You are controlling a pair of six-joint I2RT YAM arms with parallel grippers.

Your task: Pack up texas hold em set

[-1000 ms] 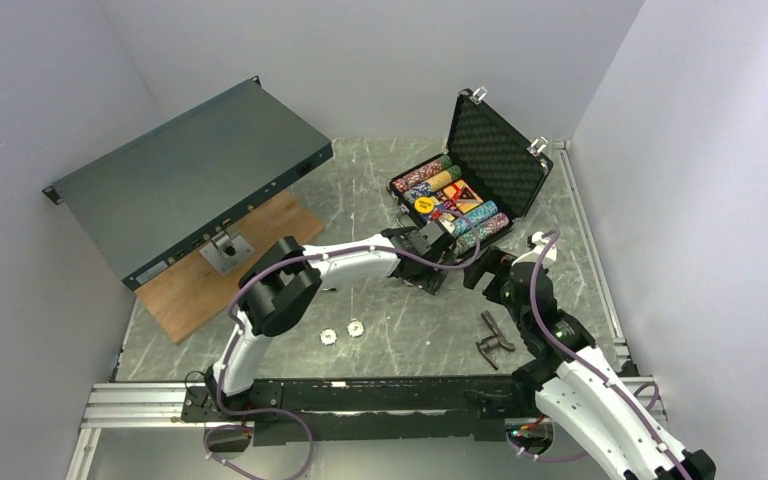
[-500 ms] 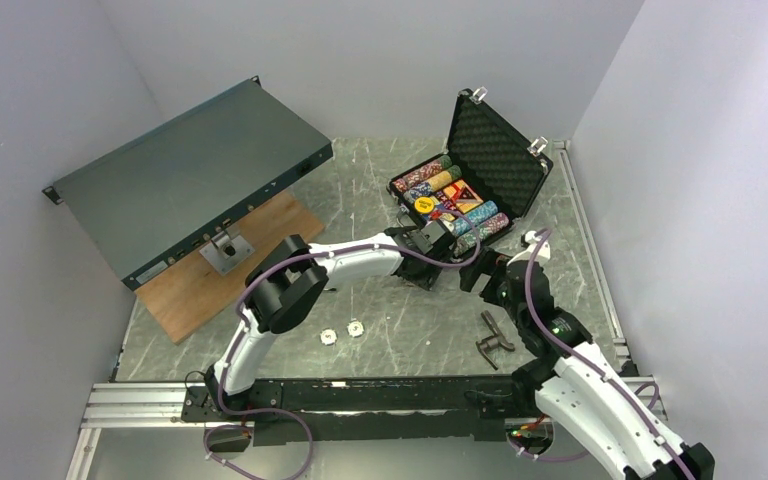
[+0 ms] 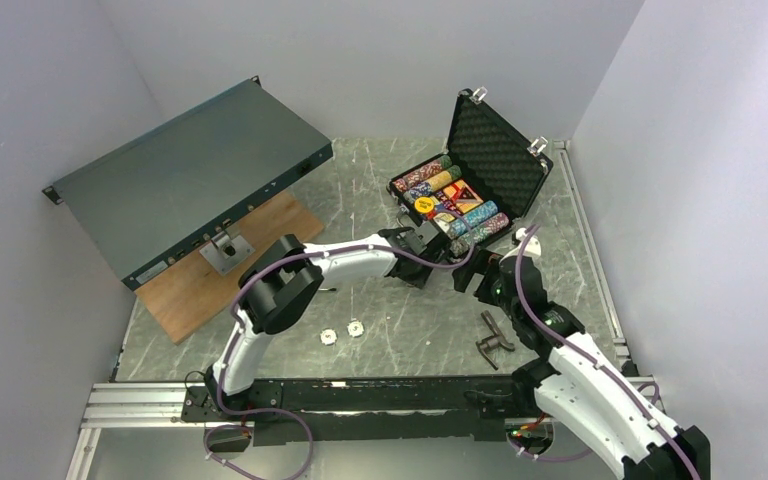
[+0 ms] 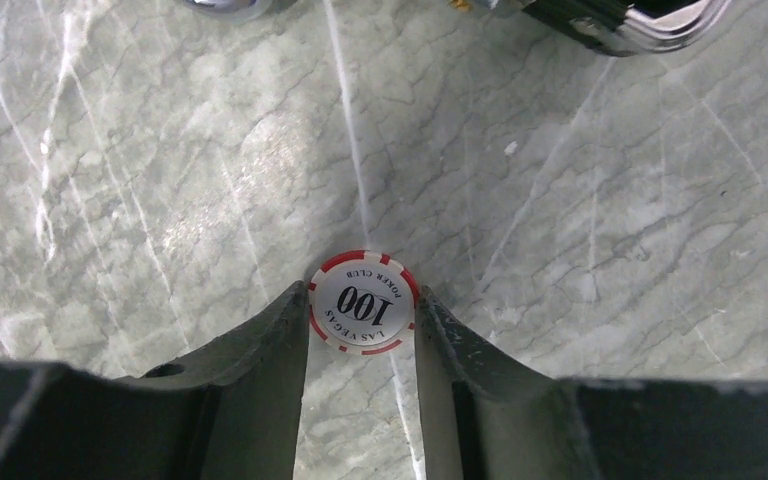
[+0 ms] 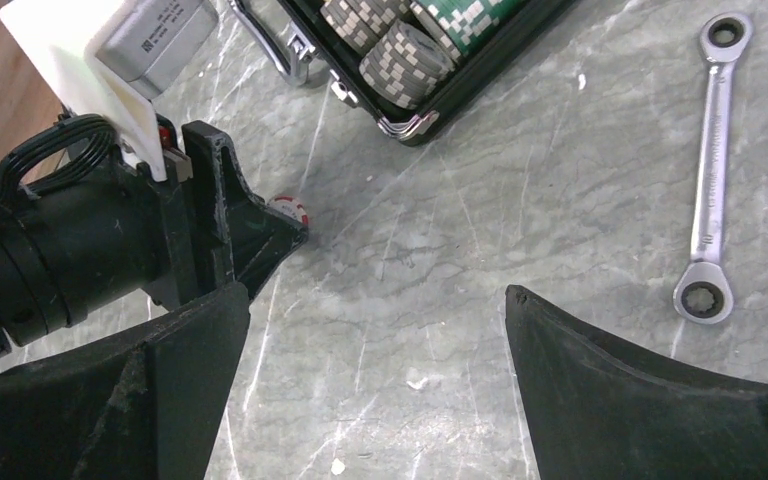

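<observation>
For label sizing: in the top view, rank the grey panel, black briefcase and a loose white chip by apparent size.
1. grey panel
2. black briefcase, lid open
3. white chip
No close calls.

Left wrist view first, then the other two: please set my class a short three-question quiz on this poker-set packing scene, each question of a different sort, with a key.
1. True or false: the left tool is closed on a red-and-white chip marked 100.
2. Multiple choice: the briefcase lid is A) shut, B) open and standing up, C) taken off.
3. Fill in the gap: in the right wrist view, the silver thing lying beyond the open right tool is a ____.

Key
1. True.
2. B.
3. wrench.
</observation>
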